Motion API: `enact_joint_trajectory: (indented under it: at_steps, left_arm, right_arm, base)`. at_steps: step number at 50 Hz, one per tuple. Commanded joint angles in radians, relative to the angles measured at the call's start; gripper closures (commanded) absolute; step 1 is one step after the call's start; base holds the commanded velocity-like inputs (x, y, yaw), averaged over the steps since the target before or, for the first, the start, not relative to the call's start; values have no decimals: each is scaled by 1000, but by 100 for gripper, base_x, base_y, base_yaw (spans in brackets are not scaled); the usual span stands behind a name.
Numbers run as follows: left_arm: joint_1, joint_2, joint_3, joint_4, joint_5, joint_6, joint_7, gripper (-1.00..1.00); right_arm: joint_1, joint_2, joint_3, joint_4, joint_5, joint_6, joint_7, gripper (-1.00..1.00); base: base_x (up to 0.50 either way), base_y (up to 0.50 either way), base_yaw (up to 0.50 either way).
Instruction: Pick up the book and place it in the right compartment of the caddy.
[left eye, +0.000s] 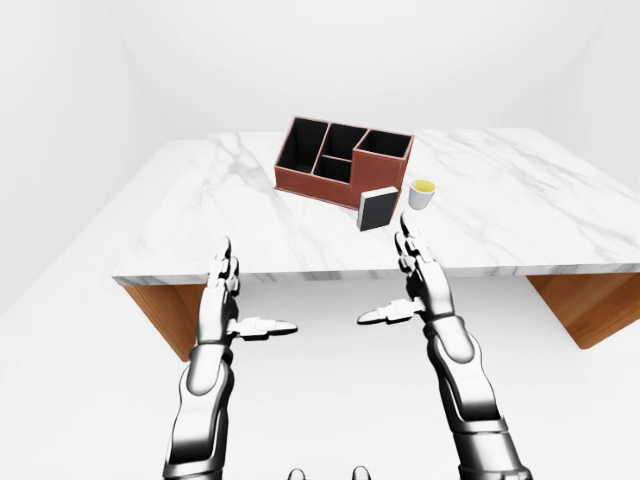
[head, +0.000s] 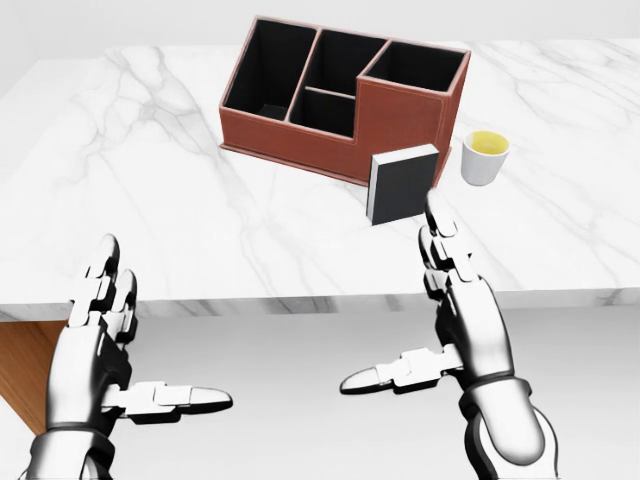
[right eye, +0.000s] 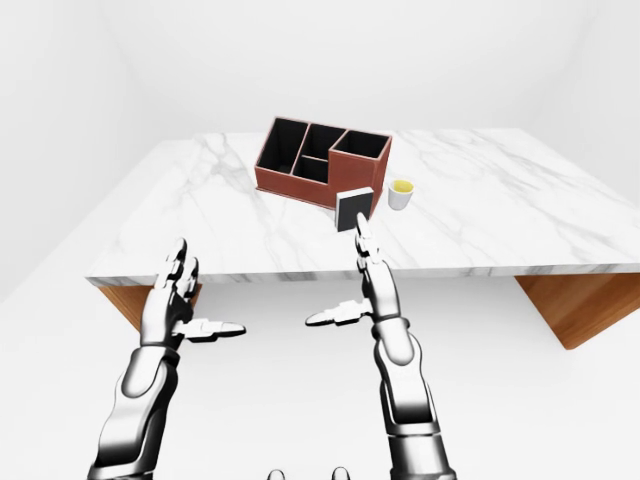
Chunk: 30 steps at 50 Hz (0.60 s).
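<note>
Left-eye view: upper centre, a brown caddy (left eye: 345, 165) on the white marble worktop (left eye: 200, 215), split into black-lined compartments, contents not discernible from here. Just right of it, a small white cup (left eye: 422, 193) with yellow inside. Leaning at the caddy's lower right corner, the black book (left eye: 377, 210) — on end, long axis near vertical, tilted slightly. Below the worktop edge, the left robot hand (left eye: 225, 300) and right robot hand (left eye: 415, 285), both with fingers spread, holding nothing. Wooden base visible under the worktop at either side.

Head view: closer look into the caddy (head: 345, 95) — a long compartment at left, two smaller ones in the middle, a taller box at right; all showing only dark walls and floor. Book (head: 402, 184) upright against the tall right box, white page edge on its left side, dark cover facing the camera. Right fingertips (head: 437, 215) just beneath the book, apart from it.

Right-eye view: same layout shifted leftward; right robot hand (right eye: 368, 275) overlapping the worktop edge beneath the book (right eye: 352, 209).
</note>
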Motion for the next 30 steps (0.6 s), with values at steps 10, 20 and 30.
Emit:
enact_joint_trajectory:
  at_steps: [10,20,30]
  left_arm:
    - [-133,64,98,-297,-15,37,-23,-100]
    - [-178,98,158,-454,-56,37,-21,-100]
    - [-163,89,159,-462,-86,37,0,-100]
  right_arm:
    - [-159,-64,-40,-250,-29,121,98,-100]
    - [-238,-105,-68,-360,-65,121,158,-100]
    - [-276,-120,-92,-415,-65,121,181,-100]
  base:
    - [0,0,0]
    - [0,0,0]
    - [0,0,0]
